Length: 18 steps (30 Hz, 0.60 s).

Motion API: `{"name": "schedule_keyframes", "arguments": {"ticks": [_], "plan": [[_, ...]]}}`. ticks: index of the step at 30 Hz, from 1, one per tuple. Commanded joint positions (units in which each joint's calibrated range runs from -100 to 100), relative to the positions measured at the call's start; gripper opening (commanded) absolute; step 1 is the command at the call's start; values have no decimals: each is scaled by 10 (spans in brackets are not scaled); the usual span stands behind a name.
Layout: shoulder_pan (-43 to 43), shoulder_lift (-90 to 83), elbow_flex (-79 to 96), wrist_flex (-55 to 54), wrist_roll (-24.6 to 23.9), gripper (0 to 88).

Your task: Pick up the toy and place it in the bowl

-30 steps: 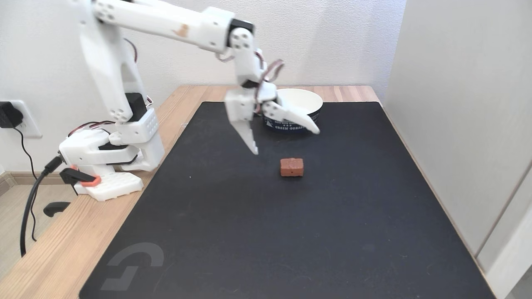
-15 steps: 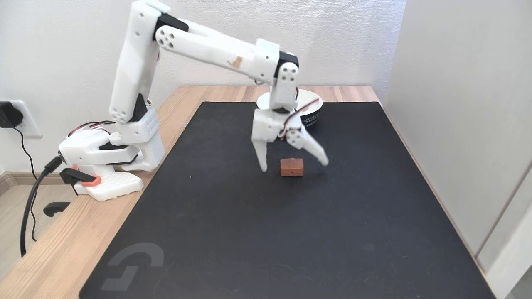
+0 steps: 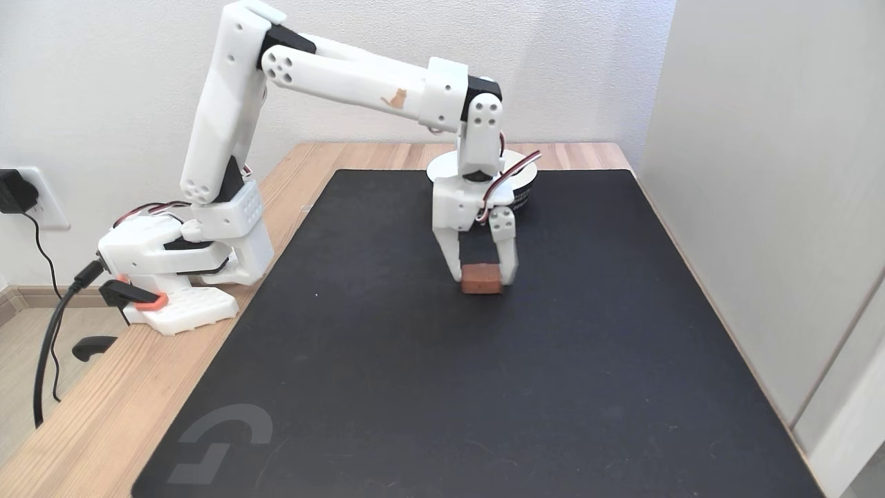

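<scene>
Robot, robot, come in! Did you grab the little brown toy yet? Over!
Gripper down, fingers closed on both sides of the toy. Toy not lifted, on the black mat. Bowl behind the arm, nothing between.

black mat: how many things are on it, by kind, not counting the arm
On the black mat:
toy (reddish-brown block, between the fingers of the gripper): 1
bowl (navy outside, partly hidden behind the arm): 1
Total: 2
</scene>
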Motion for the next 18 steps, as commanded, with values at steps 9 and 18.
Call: {"name": "schedule_keyframes", "arguments": {"ticks": [9, 18], "plan": [[-13, -68, 4, -17, -1, 25], [-132, -409, 125, -178, -58, 25]]}}
